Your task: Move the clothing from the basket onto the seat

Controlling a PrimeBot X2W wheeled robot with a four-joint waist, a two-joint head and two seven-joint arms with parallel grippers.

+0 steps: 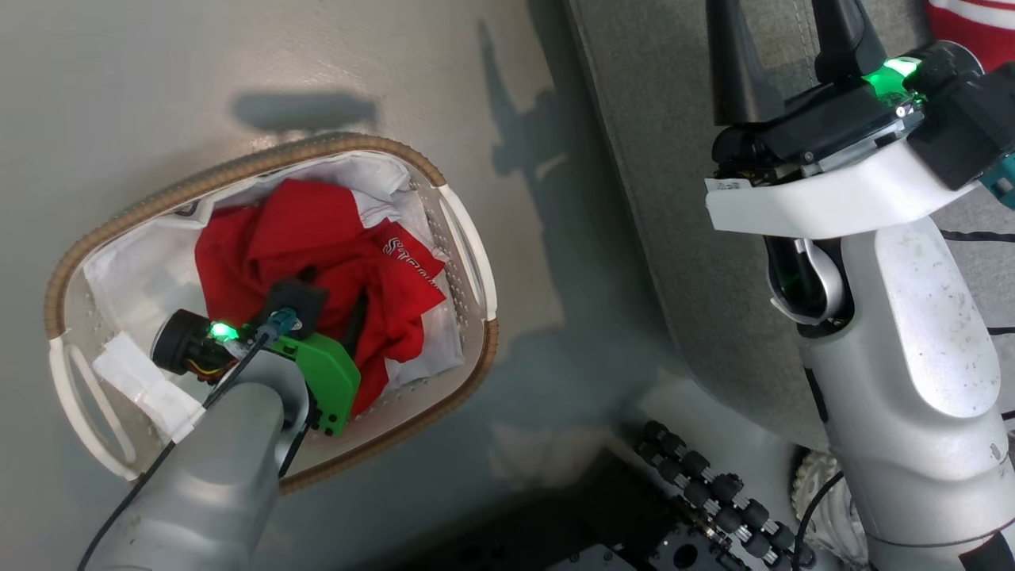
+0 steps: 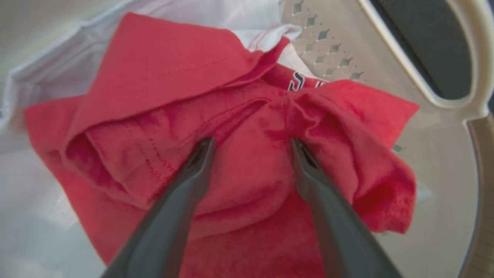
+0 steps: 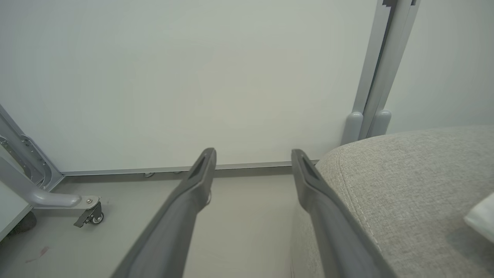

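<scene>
1. Seat: grey upholstered sofa cushion on my right, beside the basket. A red-and-white striped garment lies at its far edge.
2. Basket: oval, white perforated plastic with a brown woven rim and a white liner, standing on the floor.
3. Clothing: red sports garment, crumpled in the basket on the liner. I judge it light, limp and non-slip; it will drape and trail when lifted. Best hold: the raised fold in the middle, well clear of the liner.
4. Left claw: spread, tips down at the cloth on either side of that fold, pinching nothing.
5. Right claw: spread, empty, above the seat's edge.
</scene>
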